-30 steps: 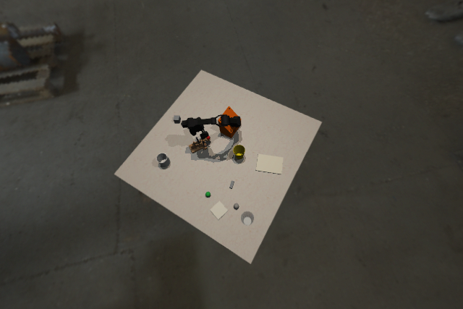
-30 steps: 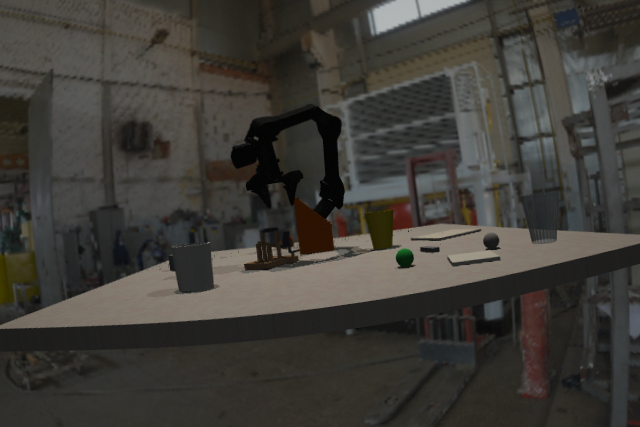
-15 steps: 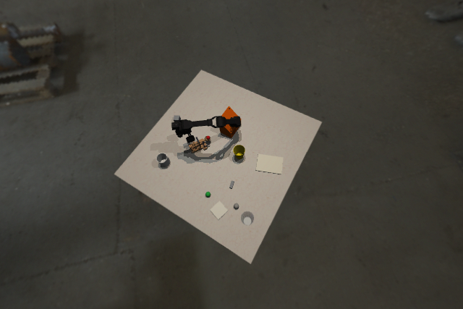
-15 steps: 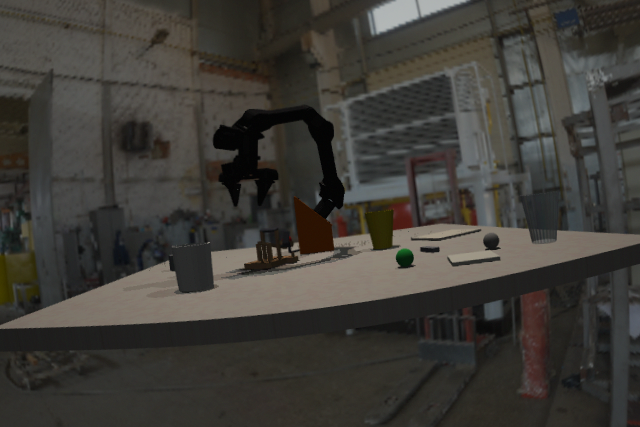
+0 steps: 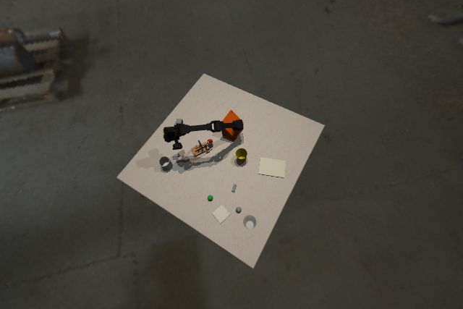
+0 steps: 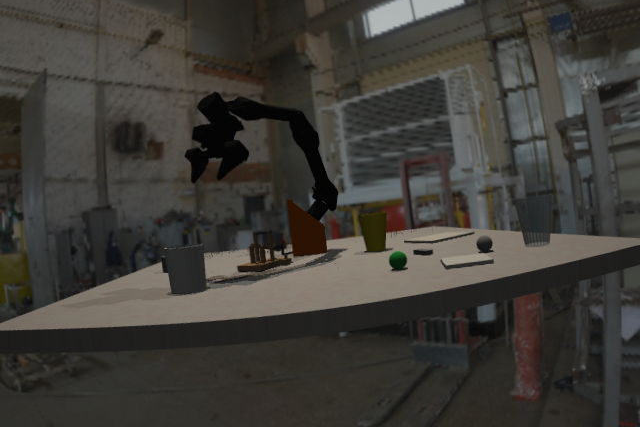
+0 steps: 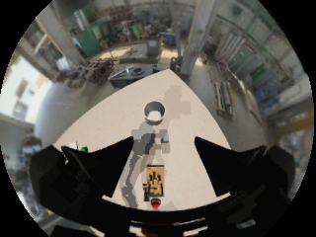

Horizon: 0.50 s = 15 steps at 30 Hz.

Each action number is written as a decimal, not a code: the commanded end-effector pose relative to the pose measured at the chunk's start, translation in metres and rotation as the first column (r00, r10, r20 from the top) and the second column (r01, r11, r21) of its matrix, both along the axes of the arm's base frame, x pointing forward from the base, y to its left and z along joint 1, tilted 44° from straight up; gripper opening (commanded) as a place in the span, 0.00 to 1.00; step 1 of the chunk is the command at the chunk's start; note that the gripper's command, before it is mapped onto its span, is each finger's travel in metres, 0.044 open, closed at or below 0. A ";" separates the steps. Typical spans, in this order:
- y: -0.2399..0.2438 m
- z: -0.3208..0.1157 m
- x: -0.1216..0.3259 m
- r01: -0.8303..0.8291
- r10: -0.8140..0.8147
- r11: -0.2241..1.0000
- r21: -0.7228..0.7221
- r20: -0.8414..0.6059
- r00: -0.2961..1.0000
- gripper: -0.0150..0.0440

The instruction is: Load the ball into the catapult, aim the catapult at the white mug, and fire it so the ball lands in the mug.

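Note:
The wooden catapult [image 5: 200, 147] [image 6: 262, 255] [image 7: 152, 182] stands on the table [image 5: 283, 126] near the arm's base. A red ball [image 5: 210, 141] [image 7: 156, 202] sits at the catapult's end nearest the base. The pale grey-white mug [image 5: 165, 163] [image 6: 185, 268] [image 7: 154, 113] stands upright beyond the catapult's other end, near the table's edge. My gripper [image 5: 177, 145] [image 6: 209, 177] [image 7: 164, 140] is open and empty. It hangs high above the table, roughly between the catapult and the mug, touching neither.
An orange block [image 5: 229, 115] [image 6: 306, 233] stands at the arm's base. A yellow cup [image 5: 241, 154] [image 6: 372, 231], a green ball [image 5: 210, 197] [image 6: 397, 259], a grey ball [image 5: 238, 209] [image 6: 484, 243], a ribbed cup [image 5: 249, 222] [image 6: 534, 219] and two cream slabs [image 5: 271, 166] [image 5: 221, 213] lie further out.

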State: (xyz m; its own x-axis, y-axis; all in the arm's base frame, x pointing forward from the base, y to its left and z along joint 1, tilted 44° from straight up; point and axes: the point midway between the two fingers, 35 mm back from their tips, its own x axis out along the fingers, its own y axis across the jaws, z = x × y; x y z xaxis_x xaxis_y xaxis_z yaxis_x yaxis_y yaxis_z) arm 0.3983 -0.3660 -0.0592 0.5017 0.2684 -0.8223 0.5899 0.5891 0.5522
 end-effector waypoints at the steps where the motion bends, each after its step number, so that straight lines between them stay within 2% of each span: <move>1: -0.014 0.009 0.017 0.033 -0.031 0.999 -0.032 0.065 0.997 1.00; 15: -0.015 0.010 0.018 0.035 -0.033 0.999 -0.034 0.069 0.997 1.00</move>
